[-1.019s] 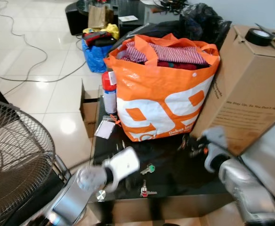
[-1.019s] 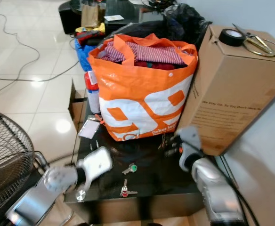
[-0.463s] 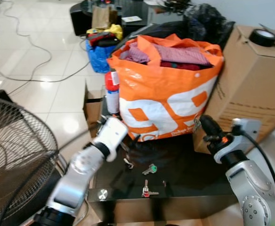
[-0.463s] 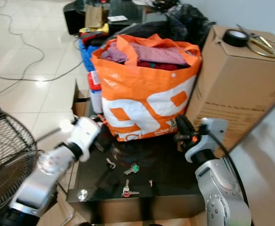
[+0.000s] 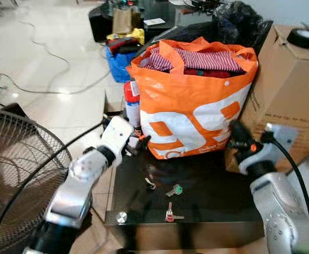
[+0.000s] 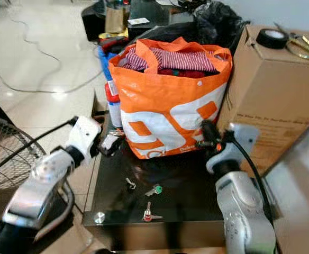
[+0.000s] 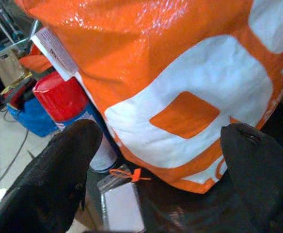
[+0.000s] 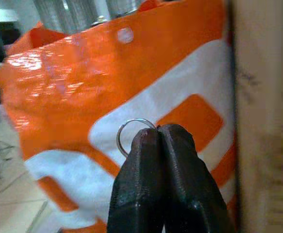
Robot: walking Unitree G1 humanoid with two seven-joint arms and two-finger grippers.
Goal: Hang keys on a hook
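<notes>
Right gripper [image 8: 158, 133] clamps a key ring [image 8: 132, 133] beside the orange bag [image 5: 197, 106]; left gripper [image 7: 156, 165] spread; we see keys [image 5: 174, 189] on the tabletop [image 5: 212, 206].

Orange bag [image 5: 194, 114] w/ clothes, cardboard box [image 5: 289, 100] beside, red-capped spray can [image 5: 132, 106], fan [image 5: 17, 164]

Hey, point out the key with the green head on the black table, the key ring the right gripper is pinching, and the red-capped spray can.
green key [image 5: 176, 189], left eye view, on its green head.
key ring [image 8: 130, 130], right wrist view, on the wire loop above the fingertips.
spray can [image 7: 63, 95], left wrist view, on its red cap.
</notes>
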